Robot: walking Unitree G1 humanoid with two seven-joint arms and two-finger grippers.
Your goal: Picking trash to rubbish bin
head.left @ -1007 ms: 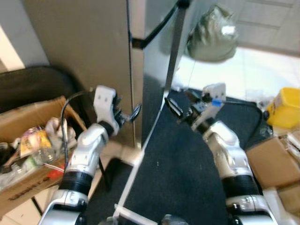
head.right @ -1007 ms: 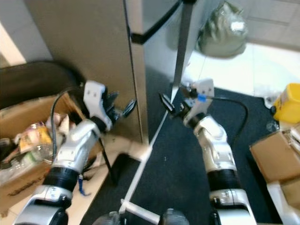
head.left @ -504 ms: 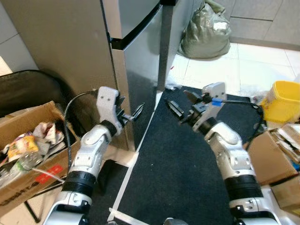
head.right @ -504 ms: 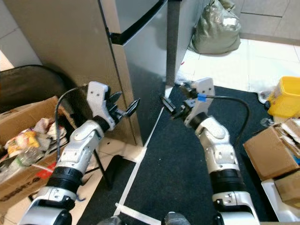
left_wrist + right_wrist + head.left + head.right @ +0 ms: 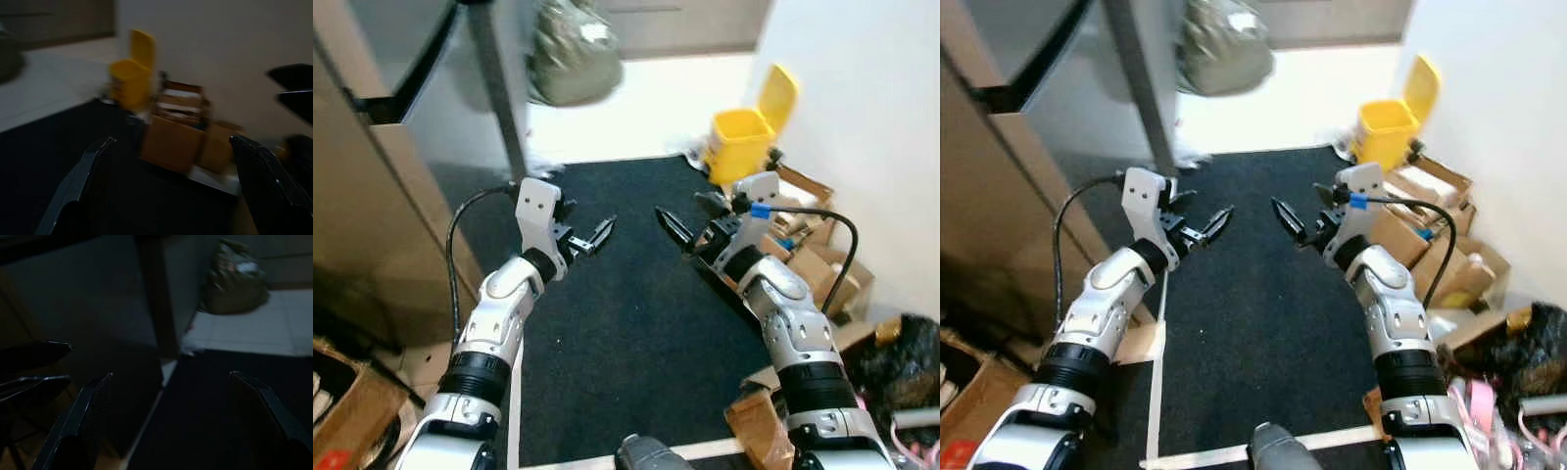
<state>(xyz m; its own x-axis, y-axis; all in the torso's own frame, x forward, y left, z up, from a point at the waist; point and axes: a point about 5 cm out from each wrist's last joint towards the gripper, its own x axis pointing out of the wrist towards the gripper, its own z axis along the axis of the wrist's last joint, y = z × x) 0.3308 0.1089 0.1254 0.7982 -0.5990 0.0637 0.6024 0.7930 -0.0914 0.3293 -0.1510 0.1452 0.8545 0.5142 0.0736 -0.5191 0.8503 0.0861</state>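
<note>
Room: a dark mat [image 5: 626, 323] covers the floor ahead, pale tiles beyond it, a white wall on the robot's right and a tall steel cabinet [image 5: 401, 88] on its left.
Bin: the yellow bin [image 5: 746, 147] stands upright at the far right corner of the mat, against the wall, its flip lid raised; the left wrist view shows it too [image 5: 131, 83].
Boxes: cardboard boxes [image 5: 808, 255] are stacked along the wall just beside the bin, between it and the robot's right side.
Bag: a full grey-green sack [image 5: 570, 54] sits on the tiles well beyond the mat, near the cabinet.
Other clutter: a dark heap [image 5: 901, 357] lies at the right edge near the robot; blur keeps me from telling what it is.
Left gripper [image 5: 597, 235]: raised over the mat, fingers parted, nothing between them.
Right gripper [image 5: 674, 227]: raised at about the same height, fingers apart, also empty.
Trash in hand: none; no loose piece of trash can be made out on the mat.
Key relation: the bin lies ahead and to the right of both grippers, and the right gripper is the nearer one.
Judgement: the step looks like searching or approach, and the right arm would likely serve any drop at the bin.
</note>
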